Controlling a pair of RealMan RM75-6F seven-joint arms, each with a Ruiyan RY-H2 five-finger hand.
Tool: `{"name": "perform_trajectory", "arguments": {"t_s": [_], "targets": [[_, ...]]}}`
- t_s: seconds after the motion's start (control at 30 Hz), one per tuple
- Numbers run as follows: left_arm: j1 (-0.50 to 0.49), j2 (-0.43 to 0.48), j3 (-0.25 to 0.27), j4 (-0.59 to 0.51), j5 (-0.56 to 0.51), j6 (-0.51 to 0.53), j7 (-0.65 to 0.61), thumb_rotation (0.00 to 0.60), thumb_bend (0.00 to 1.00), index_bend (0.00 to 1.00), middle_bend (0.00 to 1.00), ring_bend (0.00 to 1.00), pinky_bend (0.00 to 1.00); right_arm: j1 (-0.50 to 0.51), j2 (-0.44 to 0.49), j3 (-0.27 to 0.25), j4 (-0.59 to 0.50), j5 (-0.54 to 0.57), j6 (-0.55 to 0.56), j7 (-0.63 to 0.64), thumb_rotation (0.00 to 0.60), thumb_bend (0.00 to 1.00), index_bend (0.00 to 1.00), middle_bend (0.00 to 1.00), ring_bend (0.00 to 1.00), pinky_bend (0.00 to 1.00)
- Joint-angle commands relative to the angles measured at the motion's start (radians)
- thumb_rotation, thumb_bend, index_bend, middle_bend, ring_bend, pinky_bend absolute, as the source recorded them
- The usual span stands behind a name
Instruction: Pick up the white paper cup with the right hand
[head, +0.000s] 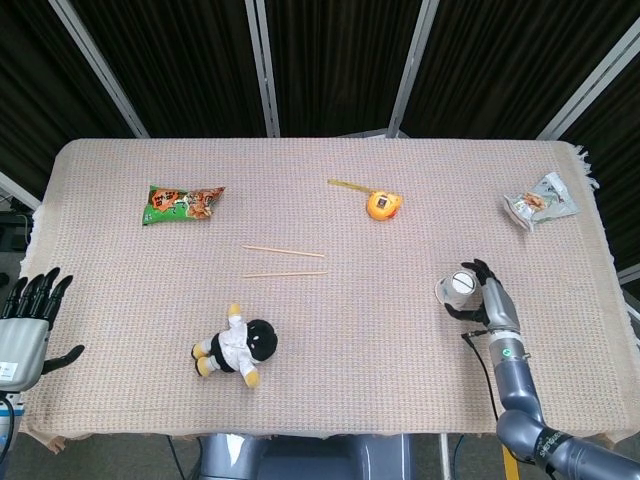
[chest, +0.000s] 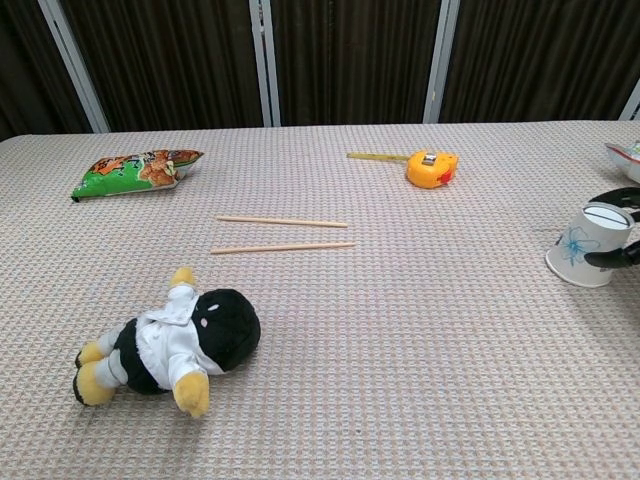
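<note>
The white paper cup (head: 455, 287) with a blue flower print (chest: 588, 248) is at the table's right side, tilted with its narrow base up and its wide mouth down. My right hand (head: 490, 303) grips it from the right, dark fingers (chest: 620, 257) wrapped around its wall. In the chest view most of that hand is cut off by the right edge of the frame. My left hand (head: 27, 325) hangs off the table's front left corner, fingers apart and holding nothing.
On the beige cloth (head: 350, 330) lie a plush doll (head: 235, 348), two chopsticks (head: 285, 262), a green snack bag (head: 182, 203), an orange tape measure (head: 382, 204) and a pale snack bag (head: 541, 200) at the far right.
</note>
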Motion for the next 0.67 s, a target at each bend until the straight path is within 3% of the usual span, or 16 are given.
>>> {"name": "perform_trajectory", "arguments": {"t_s": [0.03, 0.17, 0.27, 0.3, 0.4, 0.53, 0.67], "targets": [[0.001, 0.001, 0.0, 0.0, 0.002, 0.002, -0.003, 0.6, 0.02, 0.0, 0.0, 0.0, 0.0, -0.03, 0.036, -0.012, -0.036, -0.04, 0.026, 0.022, 0.6, 0.19, 0.04, 0.0, 0.0, 0.0], [0.004, 0.003, 0.003, -0.001, 0.008, 0.009, -0.01, 0.6, 0.02, 0.0, 0.0, 0.0, 0.0, -0.068, 0.069, -0.034, -0.064, -0.114, 0.087, 0.027, 0.6, 0.17, 0.04, 0.0, 0.0, 0.0], [0.009, 0.001, 0.003, 0.005, 0.019, 0.026, -0.02, 0.6, 0.02, 0.0, 0.0, 0.0, 0.0, -0.108, 0.1, -0.08, -0.078, -0.214, 0.176, -0.007, 0.6, 0.15, 0.21, 0.0, 0.0, 0.0], [0.01, 0.0, 0.002, 0.008, 0.02, 0.029, -0.023, 0.6, 0.02, 0.0, 0.0, 0.0, 0.0, -0.124, 0.123, -0.104, -0.079, -0.274, 0.217, -0.028, 0.6, 0.14, 0.21, 0.0, 0.0, 0.0], [0.012, -0.004, 0.004, 0.018, 0.027, 0.033, -0.027, 0.6, 0.02, 0.0, 0.0, 0.0, 0.0, -0.174, 0.172, -0.172, -0.059, -0.461, 0.318, -0.013, 0.6, 0.09, 0.03, 0.0, 0.0, 0.0], [0.014, -0.008, 0.007, 0.026, 0.036, 0.04, -0.031, 0.6, 0.02, 0.0, 0.0, 0.0, 0.0, -0.204, 0.18, -0.216, 0.006, -0.573, 0.401, -0.045, 0.6, 0.01, 0.0, 0.0, 0.0, 0.0], [0.014, -0.013, 0.009, 0.039, 0.045, 0.042, -0.036, 0.6, 0.02, 0.0, 0.0, 0.0, 0.0, -0.24, 0.171, -0.242, 0.065, -0.651, 0.499, -0.125, 0.6, 0.0, 0.0, 0.0, 0.0, 0.0]]}}
